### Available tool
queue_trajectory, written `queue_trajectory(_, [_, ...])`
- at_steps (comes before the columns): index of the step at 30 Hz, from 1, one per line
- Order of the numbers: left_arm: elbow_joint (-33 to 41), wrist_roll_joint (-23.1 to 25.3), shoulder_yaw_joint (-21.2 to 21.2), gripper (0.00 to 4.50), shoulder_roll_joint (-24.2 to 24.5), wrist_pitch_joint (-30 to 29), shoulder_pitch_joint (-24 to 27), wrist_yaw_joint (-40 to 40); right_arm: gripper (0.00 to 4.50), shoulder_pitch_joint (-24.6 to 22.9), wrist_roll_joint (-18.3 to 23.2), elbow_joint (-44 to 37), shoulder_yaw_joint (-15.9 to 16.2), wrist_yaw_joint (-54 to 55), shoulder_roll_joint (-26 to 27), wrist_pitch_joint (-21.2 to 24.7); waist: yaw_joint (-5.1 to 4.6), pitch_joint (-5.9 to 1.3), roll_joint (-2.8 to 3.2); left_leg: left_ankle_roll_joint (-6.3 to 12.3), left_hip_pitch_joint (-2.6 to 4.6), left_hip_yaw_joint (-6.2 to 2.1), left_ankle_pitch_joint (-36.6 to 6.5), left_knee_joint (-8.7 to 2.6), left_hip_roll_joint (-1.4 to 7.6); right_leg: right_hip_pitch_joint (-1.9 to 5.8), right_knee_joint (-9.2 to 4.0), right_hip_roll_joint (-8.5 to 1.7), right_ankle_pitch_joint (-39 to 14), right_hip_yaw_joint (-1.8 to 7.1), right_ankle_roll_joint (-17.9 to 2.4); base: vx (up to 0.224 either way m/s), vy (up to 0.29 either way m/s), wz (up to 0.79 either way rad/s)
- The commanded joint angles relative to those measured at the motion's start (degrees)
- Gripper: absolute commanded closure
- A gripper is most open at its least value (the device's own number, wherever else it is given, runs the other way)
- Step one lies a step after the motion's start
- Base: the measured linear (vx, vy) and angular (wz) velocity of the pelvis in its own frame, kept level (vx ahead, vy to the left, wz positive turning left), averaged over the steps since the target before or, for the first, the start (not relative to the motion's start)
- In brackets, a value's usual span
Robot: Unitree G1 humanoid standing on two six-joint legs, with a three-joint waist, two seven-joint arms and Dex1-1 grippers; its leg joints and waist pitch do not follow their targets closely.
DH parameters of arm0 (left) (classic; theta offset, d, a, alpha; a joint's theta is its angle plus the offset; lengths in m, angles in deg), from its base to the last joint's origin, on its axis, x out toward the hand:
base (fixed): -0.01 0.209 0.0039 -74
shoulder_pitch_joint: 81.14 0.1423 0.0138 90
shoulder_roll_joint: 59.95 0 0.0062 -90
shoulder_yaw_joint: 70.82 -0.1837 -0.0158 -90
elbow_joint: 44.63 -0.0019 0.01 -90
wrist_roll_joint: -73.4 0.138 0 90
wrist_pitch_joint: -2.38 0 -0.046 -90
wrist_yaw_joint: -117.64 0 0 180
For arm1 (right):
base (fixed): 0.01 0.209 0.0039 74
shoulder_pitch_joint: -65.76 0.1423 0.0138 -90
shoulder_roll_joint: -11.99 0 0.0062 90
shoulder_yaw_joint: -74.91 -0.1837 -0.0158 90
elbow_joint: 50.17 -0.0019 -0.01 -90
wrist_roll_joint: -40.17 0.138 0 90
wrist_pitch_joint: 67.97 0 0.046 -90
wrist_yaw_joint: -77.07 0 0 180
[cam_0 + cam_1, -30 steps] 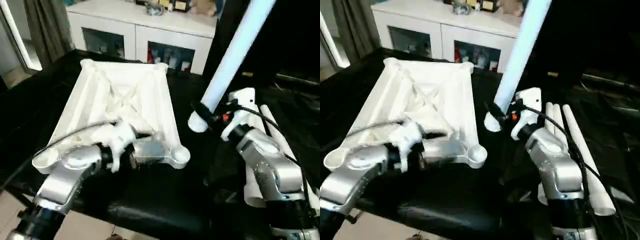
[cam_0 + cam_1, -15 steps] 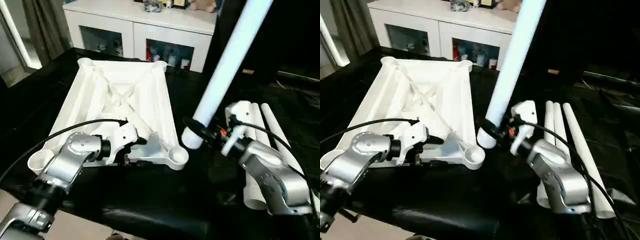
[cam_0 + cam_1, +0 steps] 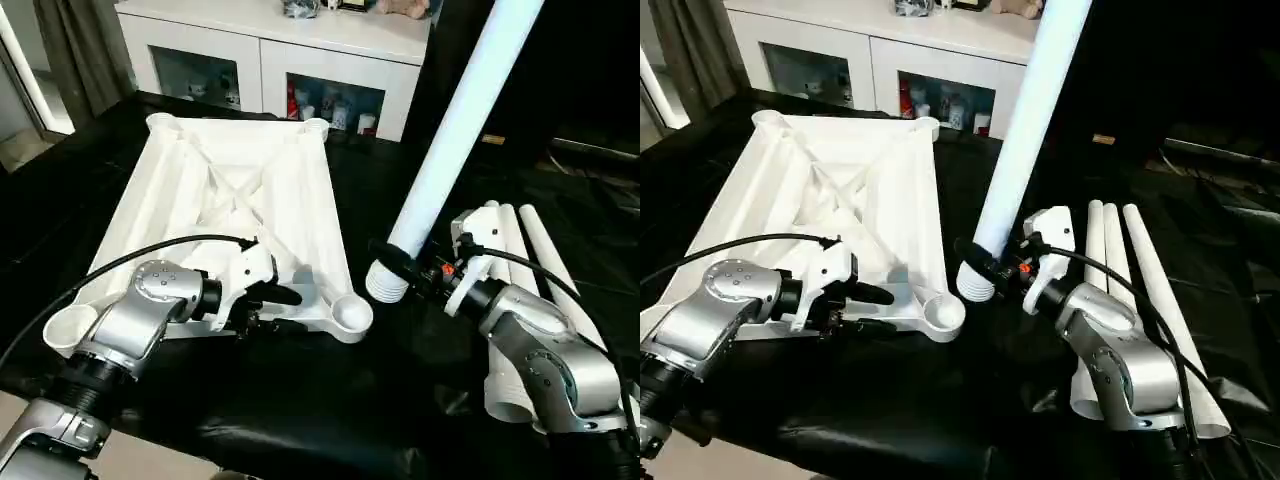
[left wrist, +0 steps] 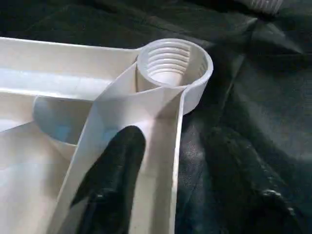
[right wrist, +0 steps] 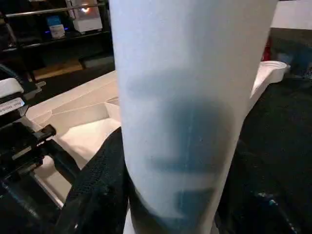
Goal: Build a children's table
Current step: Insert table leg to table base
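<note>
The table top is white plastic with a ribbed, crossed moulding on its underside; its corner socket is white with ridged threading inside. The held leg and the three spare legs are white. The cloth beneath is black. The cabinet is white. Both forearms are silver; the fingers are black.
</note>
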Motion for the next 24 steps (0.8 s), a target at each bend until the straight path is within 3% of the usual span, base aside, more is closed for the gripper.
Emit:
queue_trajectory(1, [-0.40, 0.56, -0.30, 2.39, 0.13, -0.01, -1.21, 0.46, 2.60, 0.50, 0.32, -1.58, -0.30, 0.17, -0.36, 0.13, 0.03, -3.09, 0.98, -2.95, 1.73, 0.30, -19.01, -5.63, 0.92, 1.46, -4.35, -1.41, -14.81, 0.81, -11.14, 0.000, 0.000, 0.00])
queue_trajectory(16, [-2.17, 5.00, -2.20, 3.51, 1.85, 2.16, -1.05, 0.95, 2.60, 0.55, 0.01, -2.05, 0.26, 0.23, -0.36, 0.30, 0.04, -3.18, 1.08, -2.50, 1.63, 0.44, -16.72, -5.78, 0.94, 1.53, -4.27, -1.34, -11.63, 0.85, -11.56, 0.000, 0.000, 0.00])
queue_trajectory(24, [-2.87, 5.61, -1.76, 4.30, 1.47, 2.81, -1.40, 0.68, 2.60, 0.68, 0.07, -2.21, 0.55, 0.15, -0.23, 0.58, 0.01, -2.90, 0.93, -2.83, 1.67, 0.46, -18.60, -6.08, 0.99, 1.38, -4.71, -1.43, -14.87, 0.91, -11.00, 0.000, 0.000, 0.00])
